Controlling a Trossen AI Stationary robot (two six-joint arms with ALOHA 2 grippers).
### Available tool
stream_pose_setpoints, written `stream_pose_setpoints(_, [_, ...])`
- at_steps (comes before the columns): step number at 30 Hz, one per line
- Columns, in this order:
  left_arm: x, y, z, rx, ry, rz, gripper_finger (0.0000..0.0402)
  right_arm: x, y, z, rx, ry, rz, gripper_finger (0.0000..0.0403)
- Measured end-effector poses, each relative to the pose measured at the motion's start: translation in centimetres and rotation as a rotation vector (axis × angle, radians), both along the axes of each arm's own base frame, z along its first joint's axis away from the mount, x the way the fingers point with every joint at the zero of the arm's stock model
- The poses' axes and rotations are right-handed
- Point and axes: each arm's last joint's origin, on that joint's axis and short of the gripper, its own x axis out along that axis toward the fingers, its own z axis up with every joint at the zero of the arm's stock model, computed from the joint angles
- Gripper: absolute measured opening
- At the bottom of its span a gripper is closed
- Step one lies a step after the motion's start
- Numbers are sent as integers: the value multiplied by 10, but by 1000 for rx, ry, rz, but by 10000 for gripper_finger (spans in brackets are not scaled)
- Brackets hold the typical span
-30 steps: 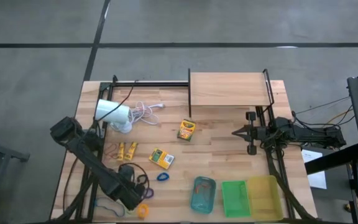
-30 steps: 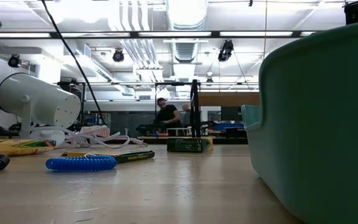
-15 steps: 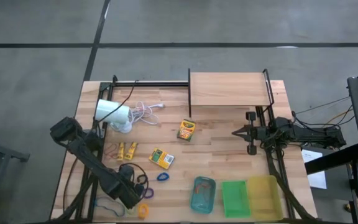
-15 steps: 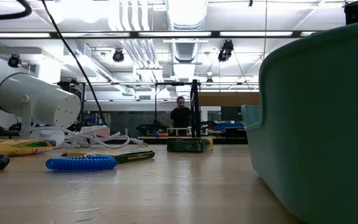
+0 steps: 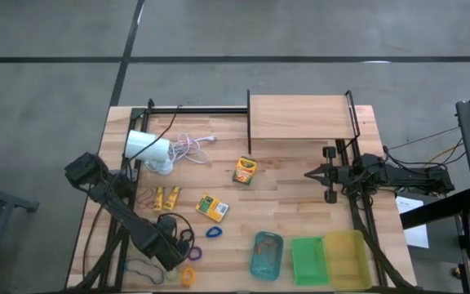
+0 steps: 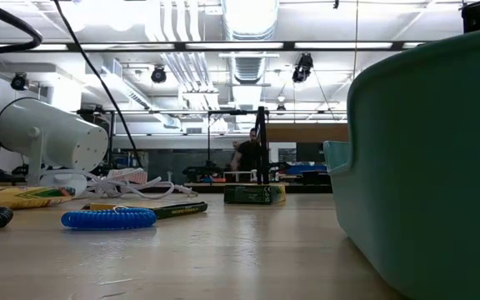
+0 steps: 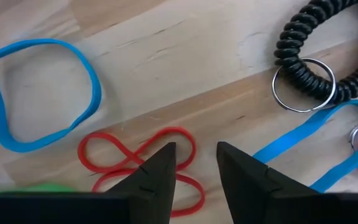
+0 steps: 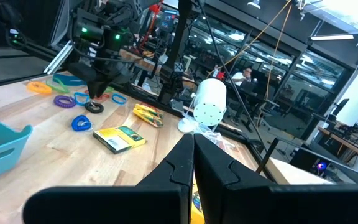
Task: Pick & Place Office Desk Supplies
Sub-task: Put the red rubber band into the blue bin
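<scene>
Left gripper (image 7: 194, 171) lower over twisted red loop (image 7: 143, 162)

A blue loop (image 7: 39, 93) and a red twisted band (image 7: 138, 165) lie on pale wood-grain table (image 7: 185, 81); a black coiled cord (image 7: 328, 53) carries a silver ring (image 7: 304, 89); yellow-and-green crayon boxes (image 5: 245, 170) sit near a white lamp (image 5: 147, 148); teal (image 5: 266, 255), green (image 5: 308, 260) and yellow (image 5: 346, 257) trays line the edge.
</scene>
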Motion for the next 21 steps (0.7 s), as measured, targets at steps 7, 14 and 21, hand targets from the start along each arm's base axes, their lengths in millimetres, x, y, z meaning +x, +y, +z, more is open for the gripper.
stream_pose_setpoints(7, [0,0,-1,-4,-4,2,117,0,0,0,0,0,0,8])
stream_pose_setpoints(14, [0,1,-1,-1,-1,3,116,0,0,0,0,0,0,8])
stream_pose_setpoints(21, [0,0,-1,-3,-8,3,54,0,0,0,0,0,0,8])
